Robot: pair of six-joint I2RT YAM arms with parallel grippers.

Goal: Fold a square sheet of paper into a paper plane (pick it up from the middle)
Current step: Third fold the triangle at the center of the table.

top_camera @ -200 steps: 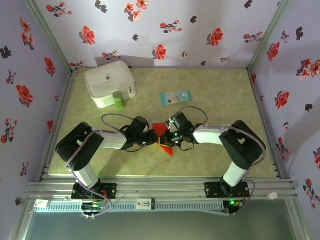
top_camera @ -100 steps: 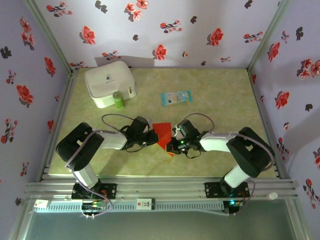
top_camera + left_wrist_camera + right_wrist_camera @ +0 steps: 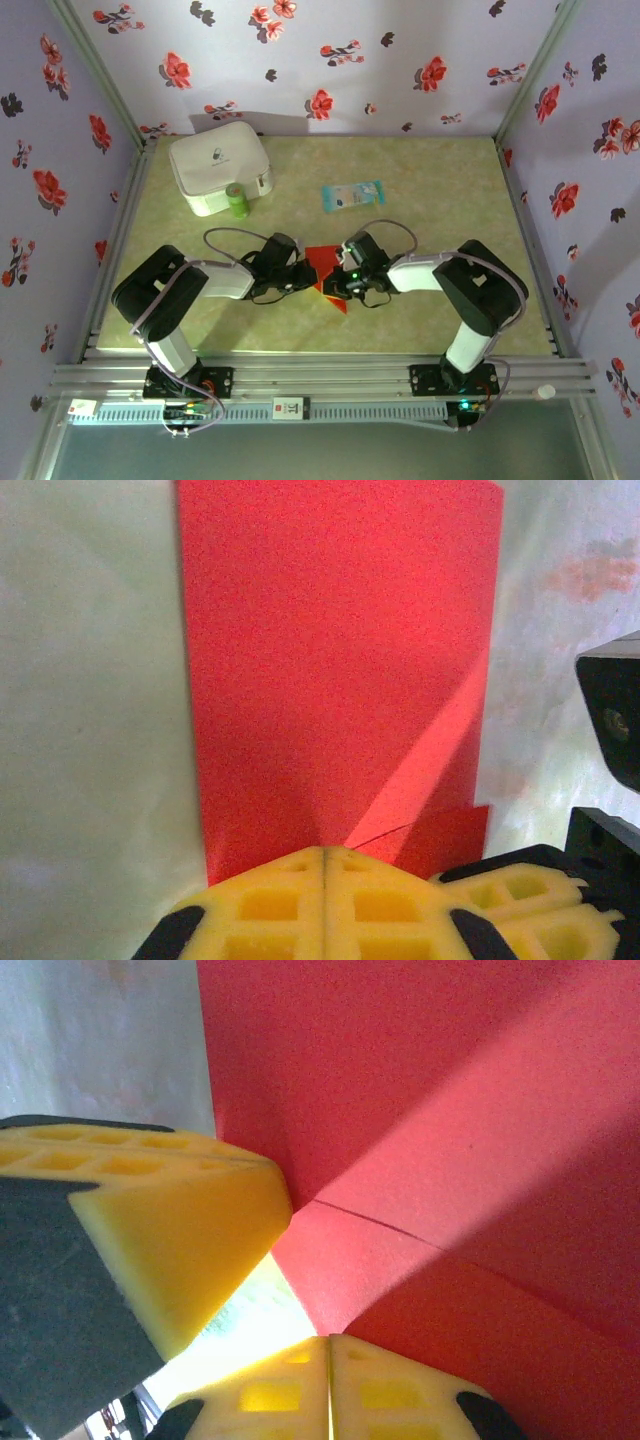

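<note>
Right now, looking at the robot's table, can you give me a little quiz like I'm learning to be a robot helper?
1. True or false: the red paper is a flat square with no folds.
2. Which thing stands closest to the white case? A) green bottle B) blue packet C) red paper
3. Fill in: the left gripper is ____ (open or shut).
Key: 1 false, creases show; 2 A; 3 shut.
</note>
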